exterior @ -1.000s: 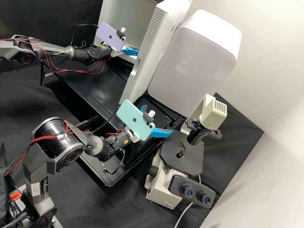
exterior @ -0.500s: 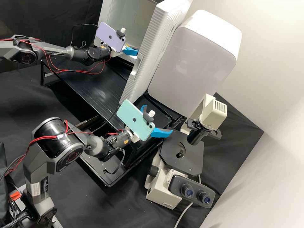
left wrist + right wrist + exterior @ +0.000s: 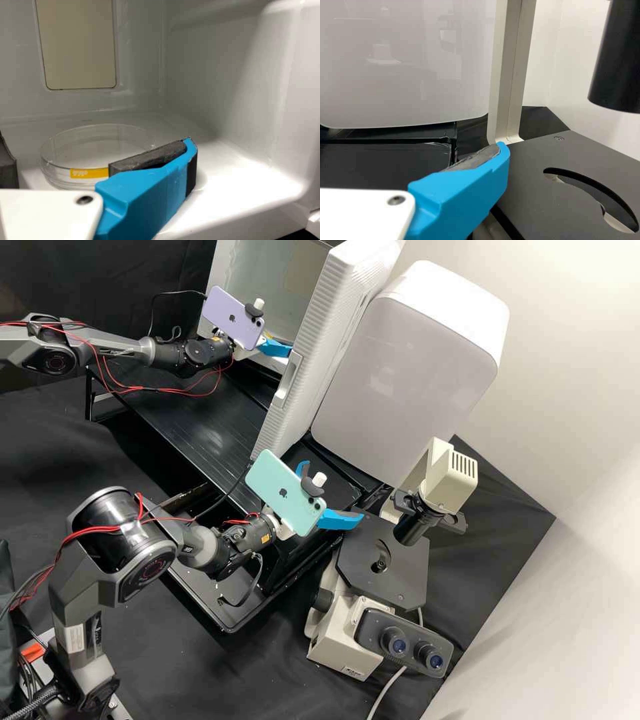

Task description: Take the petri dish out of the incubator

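Left gripper (image 3: 95, 156) inside incubator (image 3: 240, 100), claw spread, petri dish (image 3: 75, 142) just beside finger. Right gripper (image 3: 331, 490) spread, empty; microscope stage (image 3: 393, 573) at its 4 o'clock.

Clear glossy plastic petri dish (image 3: 95, 150)

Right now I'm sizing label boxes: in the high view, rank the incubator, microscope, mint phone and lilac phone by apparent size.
Largest to smallest:
1. incubator
2. microscope
3. mint phone
4. lilac phone
The lilac phone sits farther from the camera, so the two phones may really match.
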